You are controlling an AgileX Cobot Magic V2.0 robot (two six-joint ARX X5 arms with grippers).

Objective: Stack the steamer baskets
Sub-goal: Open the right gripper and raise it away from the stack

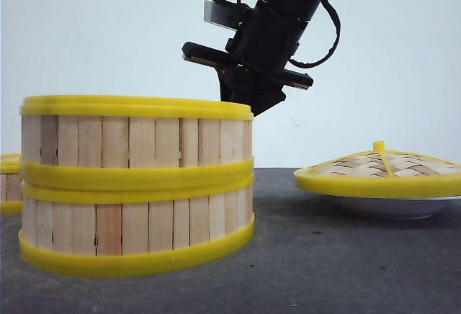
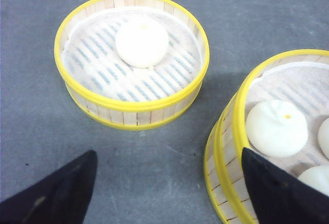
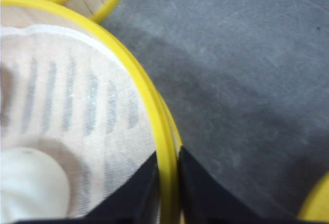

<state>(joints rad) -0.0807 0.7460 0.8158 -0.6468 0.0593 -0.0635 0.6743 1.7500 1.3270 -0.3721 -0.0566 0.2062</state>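
Two steamer baskets are stacked at the front left: the upper basket (image 1: 137, 137) rests on the lower basket (image 1: 137, 227). My right gripper (image 3: 168, 157) is shut on the upper basket's yellow top rim (image 3: 149, 106), one finger inside and one outside; in the front view it (image 1: 248, 105) comes down at the stack's right side. A third basket (image 2: 131, 116) holding one white bun (image 2: 141, 41) stands alone left of the stack (image 2: 229, 147) and shows at the front view's left edge (image 1: 9, 183). My left gripper (image 2: 167, 183) hangs open above bare table between the two.
A domed woven lid (image 1: 382, 170) with a yellow rim lies on a shallow white plate (image 1: 392, 206) at the right. White buns (image 2: 276, 127) lie on cloth in the upper basket. The dark grey table (image 1: 302, 256) is bare between stack and plate.
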